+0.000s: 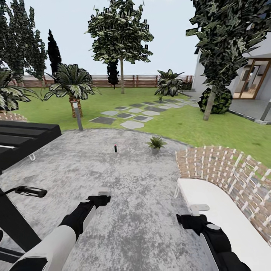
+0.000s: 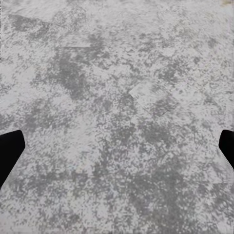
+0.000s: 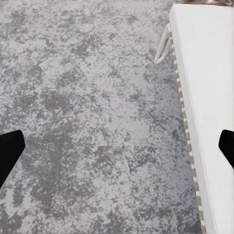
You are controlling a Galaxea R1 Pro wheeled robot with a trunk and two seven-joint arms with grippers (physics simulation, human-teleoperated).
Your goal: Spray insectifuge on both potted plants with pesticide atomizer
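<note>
Head view: the robot looks out over a grey patio (image 1: 124, 210) w/ green grass (image 1: 195, 124) past it. The pesticide atomizer (image 1: 115, 148) stands upright on the patio, far ahead of both arms, a small dark bottle w/ a red top. One potted plant (image 1: 156, 143) sits near it, a bit toward the robot's right, close to the patio edge by the grass. Flat stepping stones (image 1: 130, 114) run across the grass toward a brown fence (image 1: 143, 80). A white house (image 1: 252, 75) stands at the right. A palm plant (image 1: 72, 83) grows at the left, a tall tree (image 1: 121, 34) in the middle. A black slatted surface (image 1: 22, 141) is at the left edge. A white seat w/ a woven back (image 1: 226, 177) curves at the right. The left gripper (image 1: 102, 194) and right gripper (image 1: 198, 209) hang low over the patio, well apart from the bottle. Can't tell here if the fingers are spread.

Left wrist view: grey mottled patio below. The two dark fingers (image 2: 10, 153) sit at far sides, spread wide, holding nothing.

Right wrist view: patio again, w/ the white seat edge (image 3: 204, 97) beside it. The fingers (image 3: 9, 156) are spread wide too, nothing between them.
</note>
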